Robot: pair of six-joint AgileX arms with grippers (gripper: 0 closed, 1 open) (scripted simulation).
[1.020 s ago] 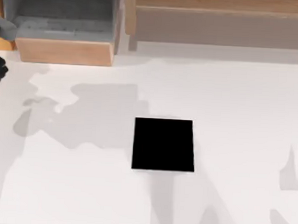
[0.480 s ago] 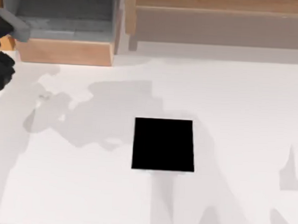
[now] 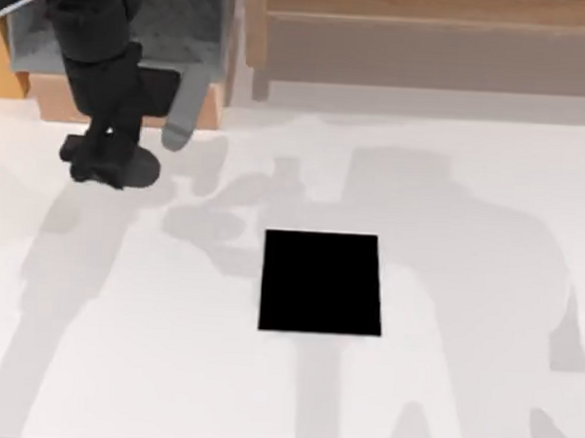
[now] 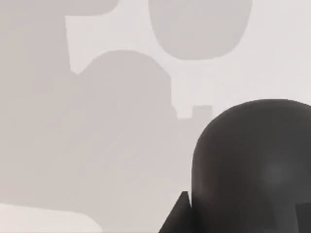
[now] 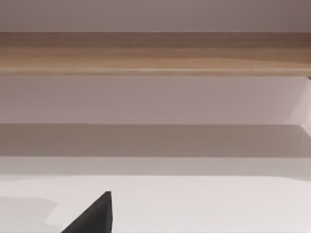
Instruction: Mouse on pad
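Note:
The pad is a flat black near-square lying on the white table a little right of centre, with nothing on it. My left gripper hangs over the table's back left, in front of the wooden drawer and well left of the pad. A dark grey rounded mouse sits right against its black finger, held off the table. From above the mouse peeks out under the gripper's crossbar. My right gripper is parked facing the wooden shelf.
An open wooden drawer stands at the back left, under the left arm. A long wooden shelf runs along the back right. A pale grey oblong crosses the drawer front beside the arm. White table surrounds the pad.
My left arm has swung in from the left edge toward the right, now reaching over the drawer front. Its shadows have spread across the table. The pad has not moved.

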